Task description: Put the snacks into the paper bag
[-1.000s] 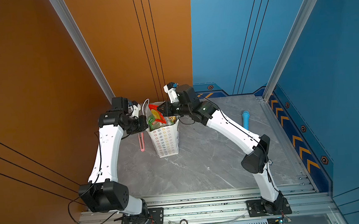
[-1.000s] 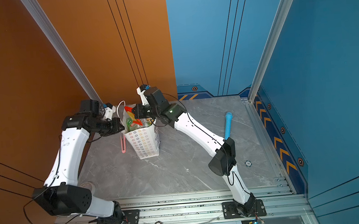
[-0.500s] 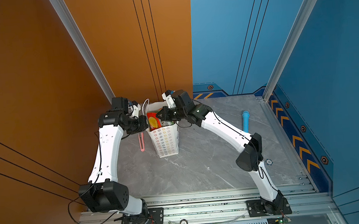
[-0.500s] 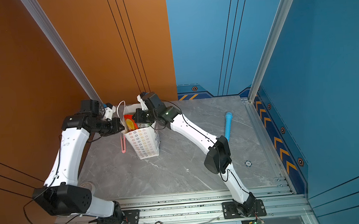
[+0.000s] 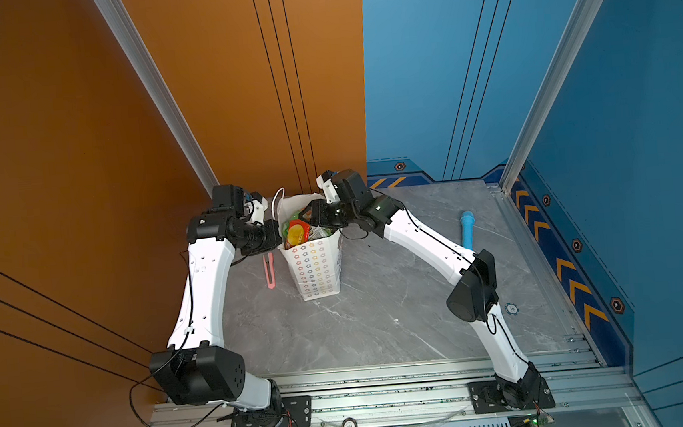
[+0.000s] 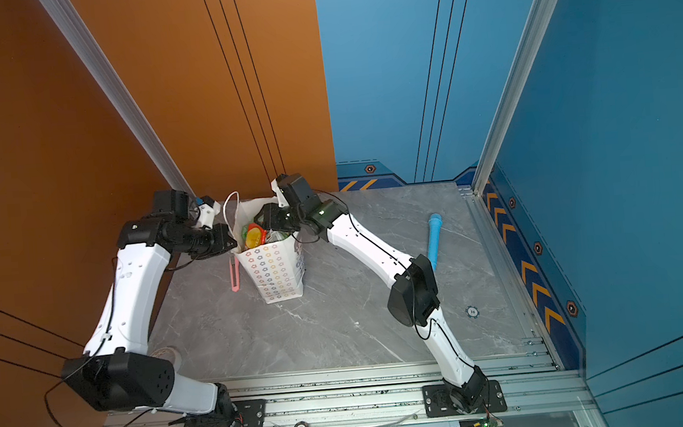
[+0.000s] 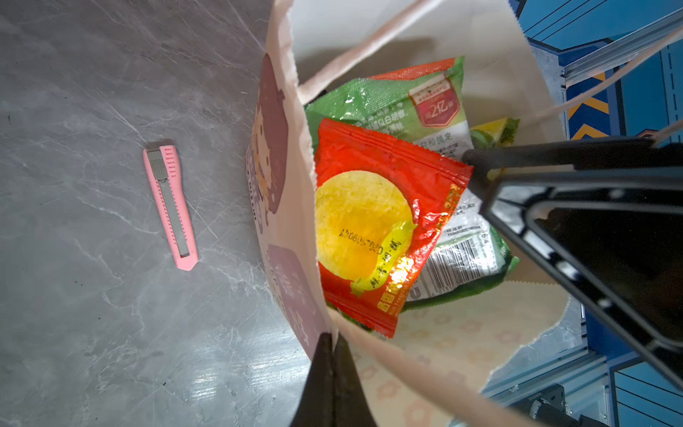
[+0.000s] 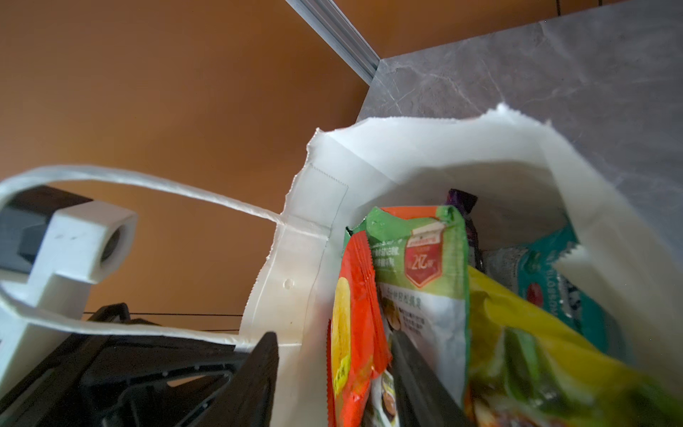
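The white paper bag stands upright at the back of the table. My left gripper is shut on its rim, next to the cartoon-girl face. My right gripper reaches into the bag's mouth, open. A red snack packet stands loose between its fingers, leaning on a green packet. Yellow, teal and purple packets fill the bag behind them.
A pink utility knife lies on the table left of the bag. A light blue cylinder lies at the right, near the blue wall. The orange wall rises close behind the bag.
My right gripper came down into the bag's mouth with the red packet and opened; the packet now rests inside. The left gripper has kept its hold on the rim.
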